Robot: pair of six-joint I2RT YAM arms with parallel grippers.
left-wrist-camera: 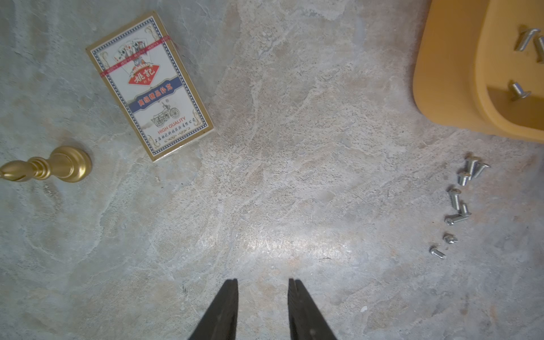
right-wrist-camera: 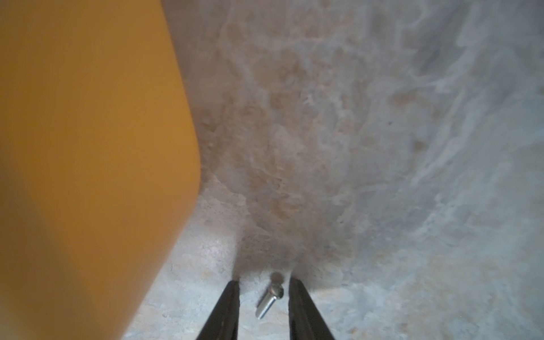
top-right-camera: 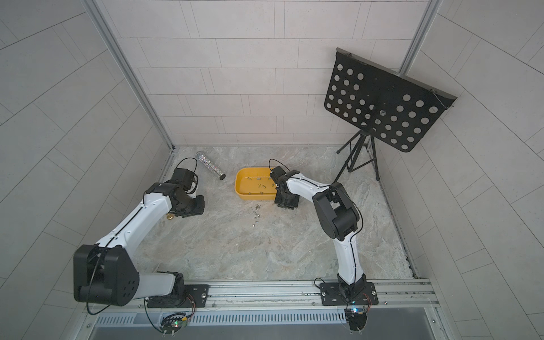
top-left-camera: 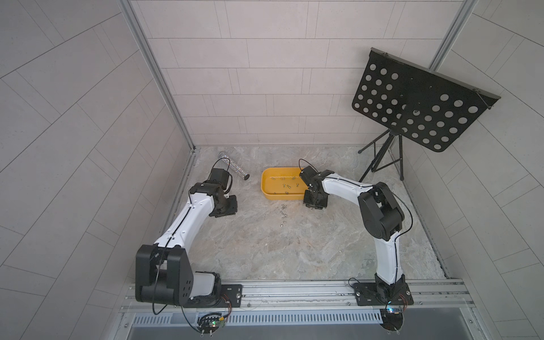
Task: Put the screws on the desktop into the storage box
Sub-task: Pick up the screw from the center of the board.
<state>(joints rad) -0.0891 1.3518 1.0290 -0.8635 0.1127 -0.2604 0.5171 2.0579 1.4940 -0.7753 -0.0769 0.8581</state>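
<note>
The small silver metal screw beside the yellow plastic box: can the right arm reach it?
Probably yes: the small silver metal screw lies between the right arm's open jaws, nothing covering it.

yellow storage box [top-left-camera: 282,196], silver-grey screws [left-wrist-camera: 454,199], grey-beige pale-veined marble desktop [top-left-camera: 294,250]

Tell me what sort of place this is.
Probably a robot test cell: left arm and right arm bolted to an aluminium rail, panel walls boxing in the desktop, a music stand.
</note>
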